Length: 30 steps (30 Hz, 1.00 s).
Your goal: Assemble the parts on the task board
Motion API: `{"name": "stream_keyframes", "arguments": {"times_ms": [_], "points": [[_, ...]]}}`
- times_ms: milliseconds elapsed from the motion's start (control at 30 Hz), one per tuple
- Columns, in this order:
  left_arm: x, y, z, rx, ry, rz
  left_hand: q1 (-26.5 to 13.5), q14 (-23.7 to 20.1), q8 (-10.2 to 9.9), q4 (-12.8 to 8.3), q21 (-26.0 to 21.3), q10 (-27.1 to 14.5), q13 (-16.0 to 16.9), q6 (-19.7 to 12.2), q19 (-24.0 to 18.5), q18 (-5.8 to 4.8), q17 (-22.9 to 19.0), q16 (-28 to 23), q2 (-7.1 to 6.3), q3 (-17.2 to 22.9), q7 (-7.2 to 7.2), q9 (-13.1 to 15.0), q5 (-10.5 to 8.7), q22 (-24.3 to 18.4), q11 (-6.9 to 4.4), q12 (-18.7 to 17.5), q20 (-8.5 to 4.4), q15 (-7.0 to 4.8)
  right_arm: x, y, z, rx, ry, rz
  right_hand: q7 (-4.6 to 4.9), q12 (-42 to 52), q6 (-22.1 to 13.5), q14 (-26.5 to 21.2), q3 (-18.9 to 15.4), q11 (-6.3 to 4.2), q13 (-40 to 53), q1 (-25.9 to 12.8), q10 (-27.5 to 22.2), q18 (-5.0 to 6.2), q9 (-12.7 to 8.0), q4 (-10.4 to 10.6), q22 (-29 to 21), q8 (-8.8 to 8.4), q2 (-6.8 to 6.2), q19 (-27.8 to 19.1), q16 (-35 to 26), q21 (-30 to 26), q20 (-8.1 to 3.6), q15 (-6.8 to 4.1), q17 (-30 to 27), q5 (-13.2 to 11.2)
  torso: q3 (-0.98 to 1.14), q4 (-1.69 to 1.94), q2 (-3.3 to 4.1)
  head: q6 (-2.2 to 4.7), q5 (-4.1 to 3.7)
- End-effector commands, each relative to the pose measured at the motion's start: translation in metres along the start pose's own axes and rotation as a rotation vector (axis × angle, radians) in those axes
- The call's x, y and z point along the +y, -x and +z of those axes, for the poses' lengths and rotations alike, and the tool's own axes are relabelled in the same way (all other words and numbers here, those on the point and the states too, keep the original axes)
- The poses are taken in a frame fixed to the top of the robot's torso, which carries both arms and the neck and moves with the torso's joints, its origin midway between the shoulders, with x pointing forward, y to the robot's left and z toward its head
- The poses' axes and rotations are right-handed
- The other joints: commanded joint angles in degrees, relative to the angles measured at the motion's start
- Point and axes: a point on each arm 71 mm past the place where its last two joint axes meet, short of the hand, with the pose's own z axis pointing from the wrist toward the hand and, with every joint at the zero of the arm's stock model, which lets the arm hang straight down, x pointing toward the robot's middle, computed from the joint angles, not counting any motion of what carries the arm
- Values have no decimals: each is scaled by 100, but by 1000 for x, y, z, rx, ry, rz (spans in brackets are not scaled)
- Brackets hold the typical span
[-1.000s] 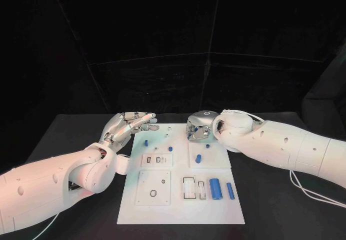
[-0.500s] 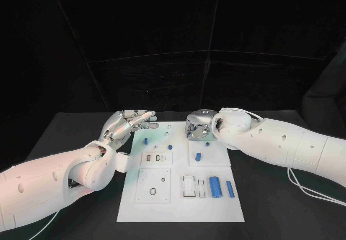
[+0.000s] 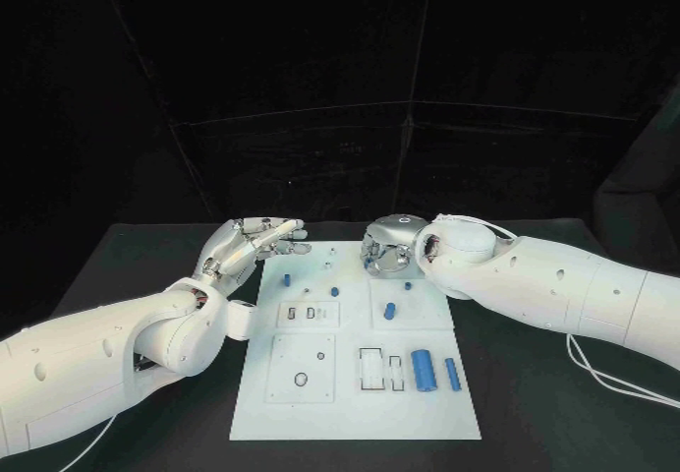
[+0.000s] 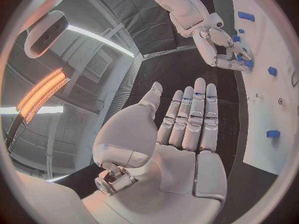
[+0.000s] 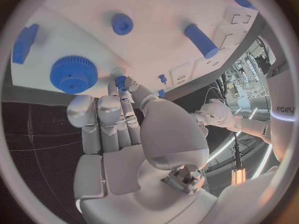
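Note:
The white task board (image 3: 355,413) lies in the middle of the black table. My right hand (image 3: 385,251) hovers over its far edge. In the right wrist view that hand (image 5: 124,129) pinches a small blue gear (image 5: 120,81) between thumb and a fingertip, close to a round outline on the board beside a large blue gear (image 5: 74,73). My left hand (image 3: 253,248) is raised off the board's far left corner. Its palm (image 4: 181,134) is flat, its fingers are straight, and it holds nothing. Two blue cylinders (image 3: 423,369) (image 3: 452,374) lie on the board's near right.
Small blue pieces (image 3: 286,280) (image 3: 334,291) (image 3: 390,312) are spread over the board's far half. Rectangular recesses (image 3: 371,369) and an inset plate (image 3: 302,369) take up its near half. Bare black table (image 3: 567,393) surrounds the board.
My right hand has edged slightly left and farther over the board's far edge. The left hand has barely moved.

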Motion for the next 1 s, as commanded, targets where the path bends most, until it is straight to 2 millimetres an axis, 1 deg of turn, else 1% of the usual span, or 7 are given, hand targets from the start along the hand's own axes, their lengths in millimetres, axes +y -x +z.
{"name": "stream_keyframes", "arguments": {"times_ms": [33,133,333,433,467,867,1000], "points": [[-2,-1,1,14,-16,-9,-11,7,-31,7,-31,5,-8,-1,36,40,2,-20,38,20,23,-3,10,-5,33,-37,18,14,2,12,-1,-144,-6,29,40,-14,14,121,66,34,-11,-54,19,-110,1,17,90,-20,-75,56,88,59,-7,-2,74,80,-3,7,5,21,6],[-2,-2,2,18,-16,-12,-15,8,-32,11,-33,5,-8,-1,37,40,2,-22,42,20,23,-3,10,-7,33,-38,19,14,4,15,1,-186,-14,36,40,-17,13,118,90,35,-11,-74,18,-115,1,27,127,-21,-94,70,120,84,-6,1,96,76,-3,8,11,43,31],[-2,-3,1,22,-17,-16,-20,9,-33,14,-35,5,-7,-1,38,40,3,-25,47,20,23,-3,9,-9,33,-41,19,14,7,18,7,-230,-22,43,40,-20,9,113,116,38,-13,-81,11,-115,0,34,135,-24,-100,68,136,94,-4,2,101,62,-4,28,47,72,46],[-3,-3,1,23,-18,-16,-20,9,-33,14,-35,5,-7,-1,38,40,3,-25,47,20,23,-3,9,-9,33,-41,19,14,9,19,11,-240,-22,44,42,-23,5,107,147,40,-14,-88,5,-117,-1,42,149,-26,-107,69,155,107,-2,4,109,49,-8,53,76,90,36],[-3,-3,1,23,-18,-16,-21,9,-33,15,-35,6,-7,-1,38,40,3,-26,49,21,23,-3,9,-10,33,-41,19,14,10,19,12,-242,-21,44,42,-23,5,107,147,40,-14,-88,5,-117,-1,42,149,-26,-107,69,155,107,-2,4,109,49,-8,50,73,83,40],[-7,-4,4,28,-25,-15,-22,9,-34,16,-36,6,-7,-1,39,40,3,-28,52,22,23,-3,9,-11,33,-43,19,15,19,16,31,-213,-13,41,49,-30,-15,94,209,50,-15,-154,-20,-121,-3,93,187,-33,-158,66,229,141,8,14,159,35,-30,98,153,106,4],[-7,-4,4,30,-26,-15,-24,10,-36,17,-38,6,-7,-2,40,40,3,-32,55,22,24,-3,9,-13,34,-45,20,15,21,15,35,-200,-10,41,49,-30,-16,93,211,51,-15,-159,-21,-121,-3,98,190,-33,-161,66,233,143,9,15,160,34,-28,92,154,104,9]]}}
